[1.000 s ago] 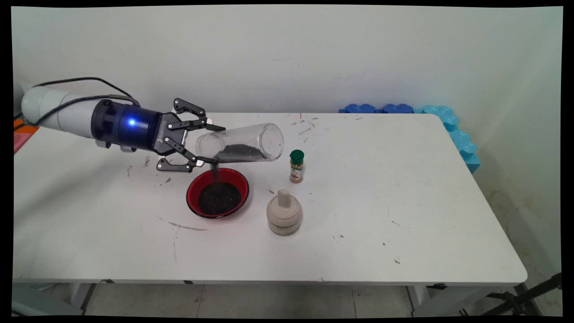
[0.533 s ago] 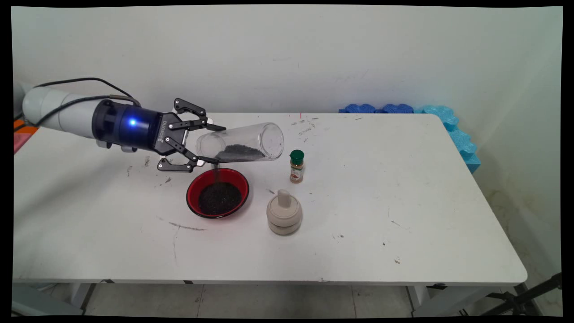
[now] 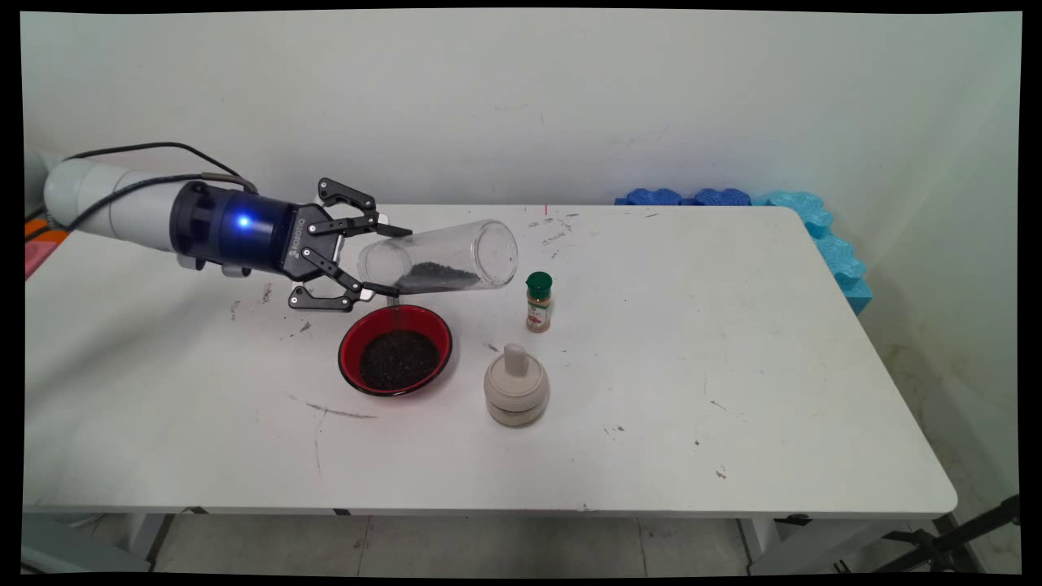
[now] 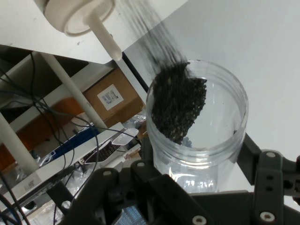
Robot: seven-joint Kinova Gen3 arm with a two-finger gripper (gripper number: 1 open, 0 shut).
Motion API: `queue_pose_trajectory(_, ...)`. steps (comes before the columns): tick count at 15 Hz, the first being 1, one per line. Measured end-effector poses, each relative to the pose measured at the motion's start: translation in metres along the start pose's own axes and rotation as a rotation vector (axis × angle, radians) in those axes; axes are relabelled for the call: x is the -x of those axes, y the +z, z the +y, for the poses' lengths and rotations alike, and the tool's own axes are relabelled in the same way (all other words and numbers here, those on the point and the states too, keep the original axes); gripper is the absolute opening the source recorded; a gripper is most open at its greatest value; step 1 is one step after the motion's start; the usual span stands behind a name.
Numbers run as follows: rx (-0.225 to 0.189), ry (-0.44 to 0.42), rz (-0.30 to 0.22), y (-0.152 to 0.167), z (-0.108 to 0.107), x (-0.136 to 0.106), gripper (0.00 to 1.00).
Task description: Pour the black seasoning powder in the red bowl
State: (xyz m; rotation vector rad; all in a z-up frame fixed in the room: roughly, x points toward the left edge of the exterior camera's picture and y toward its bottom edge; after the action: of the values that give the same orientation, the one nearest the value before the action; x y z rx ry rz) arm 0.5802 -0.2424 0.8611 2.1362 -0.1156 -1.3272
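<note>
My gripper is closed around a clear plastic jar, held near horizontal just above the red bowl, at the bowl's 12 o'clock. Dark granules lie along the jar's lower wall. I judge the jar light, smooth, slippery and slightly flexible, so a mid-body grip suits. A green-capped spice bottle stands at the bowl's 2 o'clock.

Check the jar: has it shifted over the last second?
Yes, slightly: the clear jar edged right and up, toward the spice bottle, above the red bowl.
</note>
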Motion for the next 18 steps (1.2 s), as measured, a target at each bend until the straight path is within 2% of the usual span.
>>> queue_pose_trajectory(18, 0.036, -0.035, -0.021, -0.0045, 0.0029, 0.0016, 0.0)
